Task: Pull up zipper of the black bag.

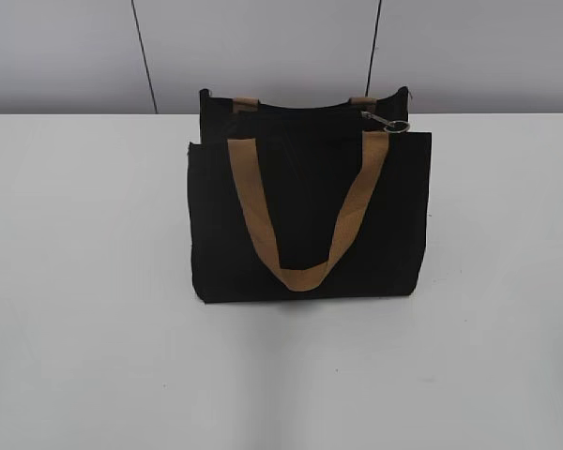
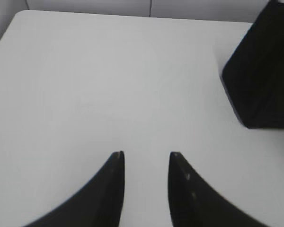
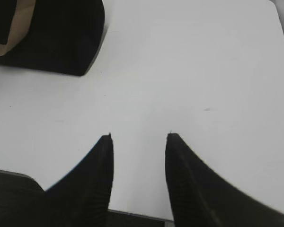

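The black bag [image 1: 263, 253] stands upright on the white table [image 1: 75, 281] in the exterior view, with a tan handle [image 1: 305, 274] hanging down its front. The zipper's silver pull with its ring [image 1: 390, 122] lies at the top right corner of the bag. Neither gripper shows in the exterior view. My left gripper [image 2: 146, 154] is open and empty over bare table, with a corner of the bag [image 2: 265, 75] to its upper right. My right gripper [image 3: 138, 136] is open and empty near the table's front edge, with the bag [image 3: 61, 38] to its upper left.
A grey wall with dark vertical seams [image 1: 145, 56] stands behind the table. The table's front edge [image 3: 132, 215] shows between my right fingers. White tabletop lies to both sides of the bag.
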Motion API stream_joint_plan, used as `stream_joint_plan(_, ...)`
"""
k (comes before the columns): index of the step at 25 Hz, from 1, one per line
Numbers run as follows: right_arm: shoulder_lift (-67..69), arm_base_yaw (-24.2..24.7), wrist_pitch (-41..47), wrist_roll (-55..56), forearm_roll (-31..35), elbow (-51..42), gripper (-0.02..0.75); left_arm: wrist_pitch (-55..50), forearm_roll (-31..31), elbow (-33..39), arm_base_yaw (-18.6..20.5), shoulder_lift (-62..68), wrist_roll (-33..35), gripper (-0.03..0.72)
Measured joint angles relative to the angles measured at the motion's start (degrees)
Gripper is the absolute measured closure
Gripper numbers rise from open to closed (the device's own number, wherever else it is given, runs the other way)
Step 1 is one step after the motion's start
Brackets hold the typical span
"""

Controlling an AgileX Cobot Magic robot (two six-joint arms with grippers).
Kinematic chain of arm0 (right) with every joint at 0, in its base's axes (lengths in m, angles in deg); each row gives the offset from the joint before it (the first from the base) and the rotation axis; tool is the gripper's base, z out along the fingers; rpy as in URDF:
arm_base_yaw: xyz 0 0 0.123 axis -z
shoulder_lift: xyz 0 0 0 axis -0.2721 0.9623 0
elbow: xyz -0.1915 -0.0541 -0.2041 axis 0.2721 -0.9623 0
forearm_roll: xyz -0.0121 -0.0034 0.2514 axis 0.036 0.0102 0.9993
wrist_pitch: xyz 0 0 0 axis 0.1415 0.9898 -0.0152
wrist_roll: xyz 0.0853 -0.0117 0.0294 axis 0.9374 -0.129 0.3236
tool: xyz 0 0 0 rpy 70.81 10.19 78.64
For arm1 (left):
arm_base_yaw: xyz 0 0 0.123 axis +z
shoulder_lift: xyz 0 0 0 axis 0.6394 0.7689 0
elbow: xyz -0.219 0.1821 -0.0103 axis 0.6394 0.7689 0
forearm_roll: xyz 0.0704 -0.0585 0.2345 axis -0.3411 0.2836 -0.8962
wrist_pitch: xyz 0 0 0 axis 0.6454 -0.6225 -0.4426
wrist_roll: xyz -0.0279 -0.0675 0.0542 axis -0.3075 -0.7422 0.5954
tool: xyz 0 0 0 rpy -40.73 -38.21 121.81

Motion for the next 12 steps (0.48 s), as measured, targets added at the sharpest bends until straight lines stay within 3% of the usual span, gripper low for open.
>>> stream_joint_plan(6, 0.0, 0.5, 0.0, 0.0, 0.0, 0.0, 0.444, 0.0, 0.0, 0.0, 5.8, -0.6, 0.0, 0.449)
stream_joint_plan(12, 0.0, 0.5, -0.1, 0.0, -0.1, 0.0, 0.444, 0.0, 0.0, 0.0, 6.3, -2.2, 0.0, 0.449)
